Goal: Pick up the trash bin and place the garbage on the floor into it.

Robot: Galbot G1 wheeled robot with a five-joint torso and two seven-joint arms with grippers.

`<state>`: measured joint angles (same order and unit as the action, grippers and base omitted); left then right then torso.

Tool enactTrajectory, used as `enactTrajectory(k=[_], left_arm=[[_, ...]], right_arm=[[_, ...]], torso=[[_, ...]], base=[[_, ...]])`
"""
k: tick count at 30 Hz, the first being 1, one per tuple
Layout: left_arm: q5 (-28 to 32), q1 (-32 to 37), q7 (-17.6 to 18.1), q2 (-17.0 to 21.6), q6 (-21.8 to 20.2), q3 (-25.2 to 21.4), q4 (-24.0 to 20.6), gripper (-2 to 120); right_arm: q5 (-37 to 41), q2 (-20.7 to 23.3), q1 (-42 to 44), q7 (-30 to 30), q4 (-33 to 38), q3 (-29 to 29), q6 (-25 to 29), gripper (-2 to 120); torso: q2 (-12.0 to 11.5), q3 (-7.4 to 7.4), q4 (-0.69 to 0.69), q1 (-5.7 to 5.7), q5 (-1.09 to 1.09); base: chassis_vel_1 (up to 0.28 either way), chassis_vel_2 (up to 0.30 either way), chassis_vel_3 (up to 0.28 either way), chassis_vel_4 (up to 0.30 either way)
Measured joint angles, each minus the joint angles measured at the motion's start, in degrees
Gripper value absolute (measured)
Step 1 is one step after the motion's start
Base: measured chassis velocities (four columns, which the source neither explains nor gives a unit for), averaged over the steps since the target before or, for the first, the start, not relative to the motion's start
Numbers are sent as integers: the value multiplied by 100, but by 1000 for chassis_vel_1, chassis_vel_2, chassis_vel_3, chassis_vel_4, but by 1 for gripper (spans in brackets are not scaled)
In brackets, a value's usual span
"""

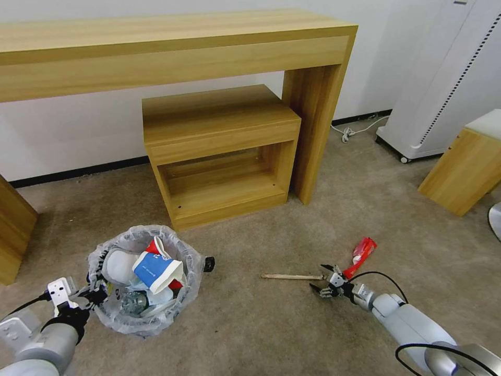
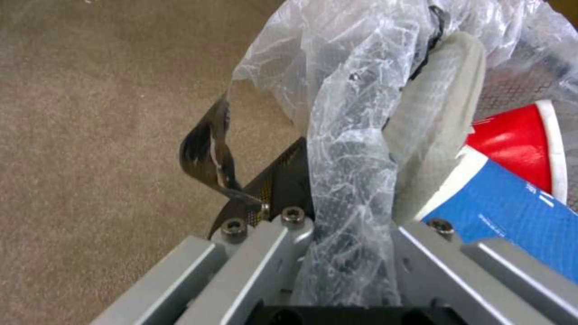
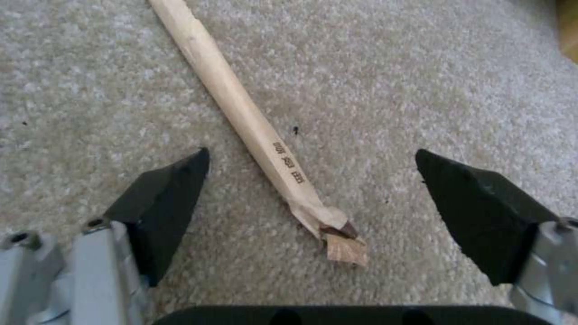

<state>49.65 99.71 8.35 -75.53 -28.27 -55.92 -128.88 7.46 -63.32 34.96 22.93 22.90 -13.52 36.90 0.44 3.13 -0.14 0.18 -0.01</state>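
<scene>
**binwatcher:** Where's the right gripper (image 1: 322, 282) at?

**carpetguy:** Low over the floor (image 1: 250, 324), fingers spread wide either side of the wooden stick (image 3: 241, 108), not touching it. Red wrapper (image 1: 362, 254) lies just behind it.

**binwatcher:** And the left gripper (image 1: 93, 295)?

**carpetguy:** Clamped onto the trash bin (image 1: 143, 279) at its bagged rim. Inside: a white slipper (image 2: 442, 131) and a blue cup (image 1: 156, 270).

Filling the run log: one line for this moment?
left gripper: shut on trash bin rim | right gripper: open over wooden stick
</scene>
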Motion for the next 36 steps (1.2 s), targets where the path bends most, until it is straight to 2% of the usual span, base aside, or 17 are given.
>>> enactTrajectory(k=[5, 10, 12, 18, 24, 27, 34, 36], left_arm=[[1, -10, -1, 5, 0, -3, 11, 1], [2, 2, -4, 4, 2, -5, 13, 1], [5, 14, -8, 16, 5, -18, 12, 1], [17, 27, -11, 26, 10, -28, -1, 1], [19, 8, -11, 35, 11, -26, -8, 1], [16, -17, -10, 33, 12, -5, 19, 1], [24, -10, 1, 50, 12, 1, -6, 1], [45, -3, 13, 78, 12, -22, -30, 1]], right_arm=[[-32, -8, 3, -32, -1, 3, -18, 84], [-41, -44, 23, -46, -3, 4, -20, 71], [-52, -81, 28, -74, -11, 5, -20, 60], [-78, -114, 29, -92, -20, 6, -34, 56], [-79, -111, 56, -77, 17, 10, -8, 43], [-81, -83, 56, -50, 30, 9, 5, 41], [-118, -101, 71, 8, 10, 17, 39, 25], [-130, -141, 81, 18, 1, 23, 45, 17]], torso=[[0, 0, 0, 0, 0], [0, 0, -1, 0, -1], [0, 0, -1, 0, -1], [1, 0, -1, 0, -3], [0, 0, 1, 0, 3], [0, 0, 2, 0, 5], [0, 1, 0, 1, -1], [0, 0, -2, 1, -1]], base=[[0, 0, 0, 0], [0, 0, 0, 0], [0, 0, 0, 0], [0, 0, 0, 0], [0, 0, 0, 0], [0, 0, 0, 0], [0, 0, 0, 0], [0, 0, 0, 0]])
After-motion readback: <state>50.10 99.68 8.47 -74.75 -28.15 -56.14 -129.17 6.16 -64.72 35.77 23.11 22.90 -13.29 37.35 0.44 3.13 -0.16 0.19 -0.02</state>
